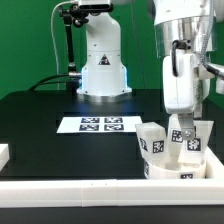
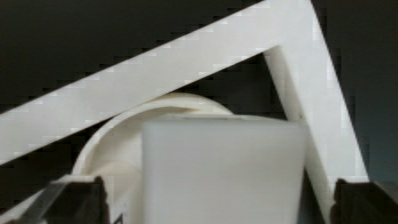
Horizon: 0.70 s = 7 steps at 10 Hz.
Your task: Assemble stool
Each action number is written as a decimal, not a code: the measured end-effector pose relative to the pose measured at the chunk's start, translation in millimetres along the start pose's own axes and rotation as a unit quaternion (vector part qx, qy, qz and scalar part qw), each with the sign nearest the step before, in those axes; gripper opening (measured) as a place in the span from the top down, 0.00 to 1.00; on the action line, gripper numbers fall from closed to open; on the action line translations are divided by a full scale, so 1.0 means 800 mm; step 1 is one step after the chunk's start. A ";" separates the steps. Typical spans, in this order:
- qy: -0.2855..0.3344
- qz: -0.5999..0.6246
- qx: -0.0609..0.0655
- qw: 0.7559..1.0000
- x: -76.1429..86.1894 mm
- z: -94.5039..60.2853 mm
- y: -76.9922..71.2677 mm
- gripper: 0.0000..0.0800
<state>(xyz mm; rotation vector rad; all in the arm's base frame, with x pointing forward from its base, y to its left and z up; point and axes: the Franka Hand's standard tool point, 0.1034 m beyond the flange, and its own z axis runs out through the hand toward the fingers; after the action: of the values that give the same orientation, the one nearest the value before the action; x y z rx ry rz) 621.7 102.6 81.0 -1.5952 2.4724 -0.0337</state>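
Black surface (image 1: 40, 125) carries the marker board (image 1: 98, 124) near its middle. Stool (image 1: 172, 160) sits at the exterior view's right, against the white border rail (image 1: 80, 188), legs pointing up. Jaws (image 1: 184, 122) released, spread either side of one upright leg (image 2: 228, 170), not gripping it.
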 end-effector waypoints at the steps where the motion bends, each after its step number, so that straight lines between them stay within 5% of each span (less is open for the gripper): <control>1: 0.000 -0.005 0.000 1.000 0.000 0.000 0.000 0.19; 4: -0.009 -0.051 -0.004 0.999 -0.004 -0.023 -0.009 0.19; 7: -0.006 -0.087 -0.003 0.996 -0.002 -0.018 -0.008 0.19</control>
<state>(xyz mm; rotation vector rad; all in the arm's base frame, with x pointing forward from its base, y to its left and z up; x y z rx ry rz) 625.3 100.5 96.4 -1.8033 2.3192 -0.0421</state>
